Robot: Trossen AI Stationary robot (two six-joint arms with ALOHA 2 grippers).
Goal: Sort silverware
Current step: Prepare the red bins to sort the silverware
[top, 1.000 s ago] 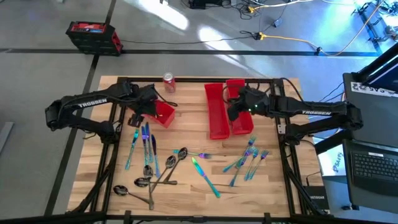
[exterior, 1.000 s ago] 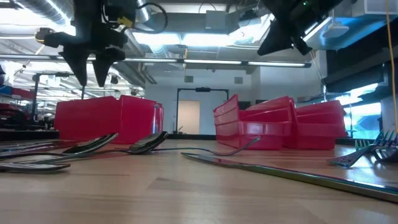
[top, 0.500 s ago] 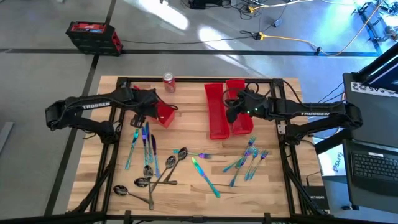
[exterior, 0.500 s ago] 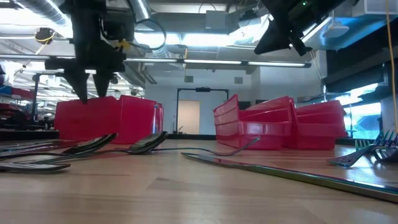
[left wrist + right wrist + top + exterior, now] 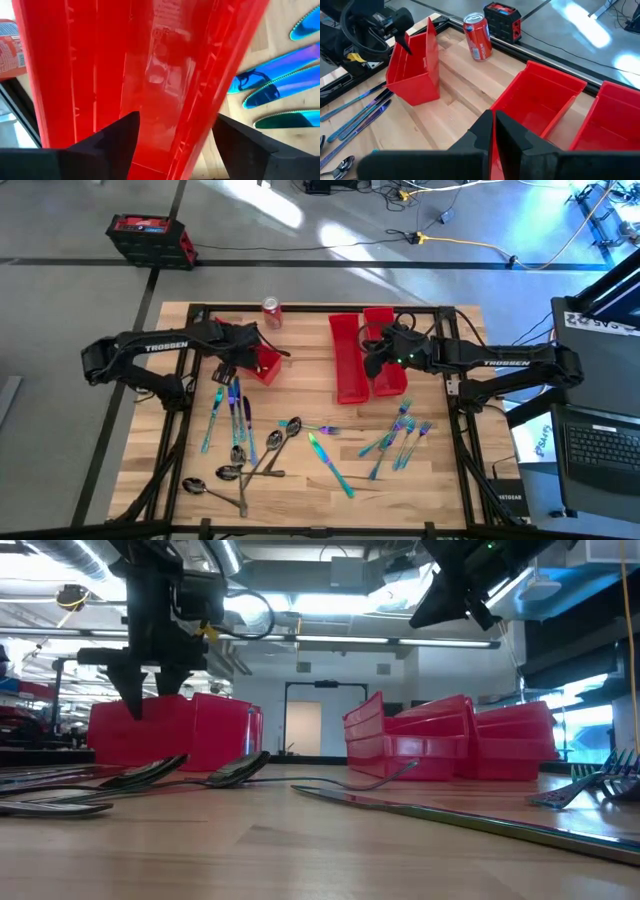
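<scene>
Wooden slat table (image 5: 300, 490), pale grain. Dark arms lettered TROSSEN. Three red glossy plastic bins (image 5: 352, 360), two long, one small, open-topped. Left gripper (image 5: 222, 367) fingers spread, over end of left bin (image 5: 262, 363). Right gripper (image 5: 372, 361) fingers pressed together, empty, above middle bins. Silverware (image 5: 240, 430) loose on near table half: iridescent knives, forks, dark spoons.

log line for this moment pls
left gripper: open, over small red bin | right gripper: shut, above long red bins | silverware: unsorted on table
</scene>
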